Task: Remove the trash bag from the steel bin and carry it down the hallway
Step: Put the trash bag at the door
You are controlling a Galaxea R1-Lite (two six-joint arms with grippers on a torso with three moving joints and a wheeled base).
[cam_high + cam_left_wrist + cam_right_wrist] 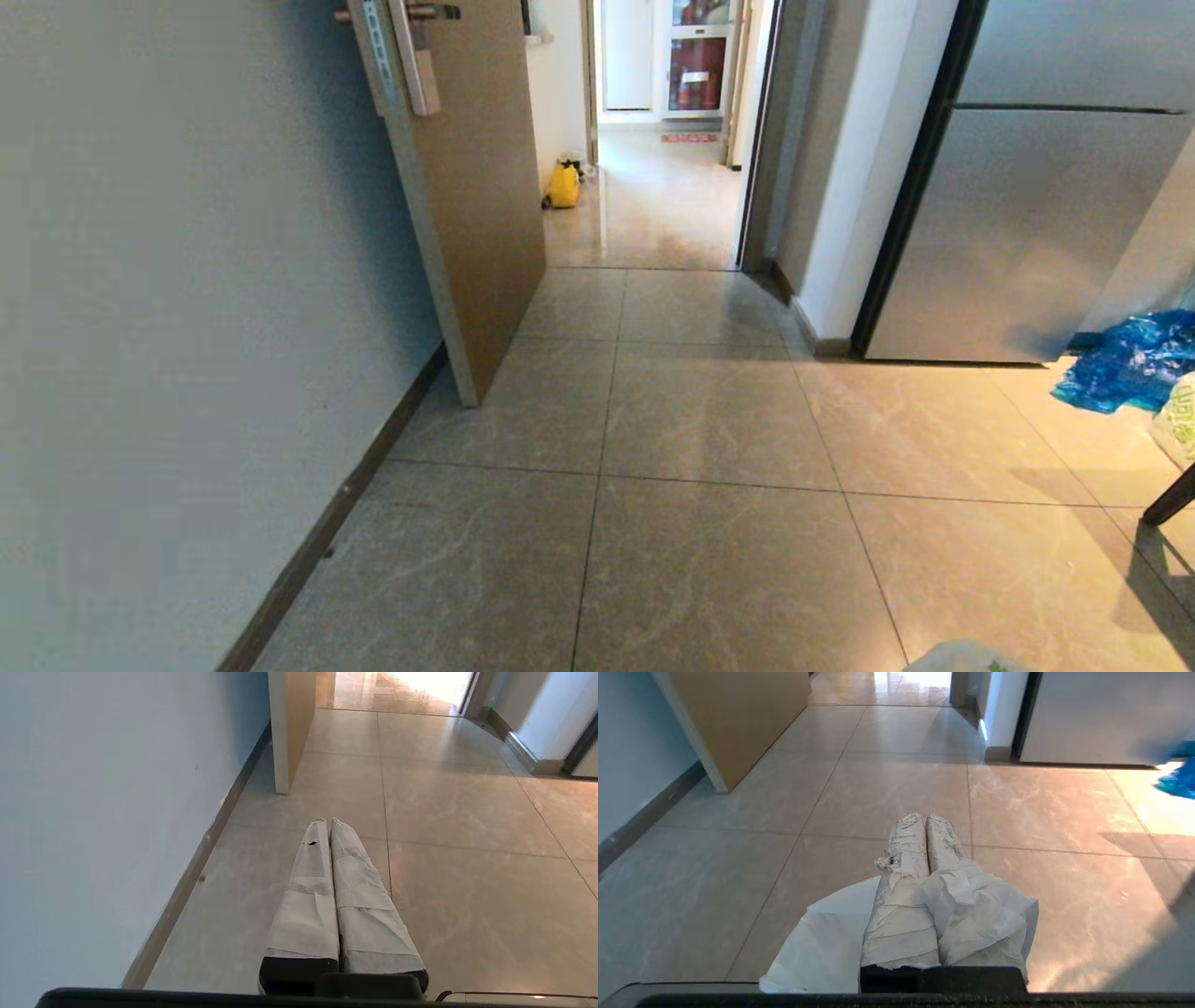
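The trash bag [980, 905], thin crinkly white plastic, is bunched over my right gripper [926, 819], whose taped fingers are shut on it; more of the bag hangs below the fingers. A corner of the trash bag [962, 658] with green print peeks in at the bottom of the head view. My left gripper [328, 822] is shut with nothing in it, held low over the tiles beside the left wall. The hallway [653, 205] of glossy tiles shows ahead through the open doorway. The steel bin is out of view.
An open wooden door [476, 187] stands on the left of the doorway, against the grey wall [187, 327]. A steel fridge [1027, 233] is on the right, with a blue plastic bag [1130, 359] beside it. A yellow tote bag [563, 184] sits in the hallway.
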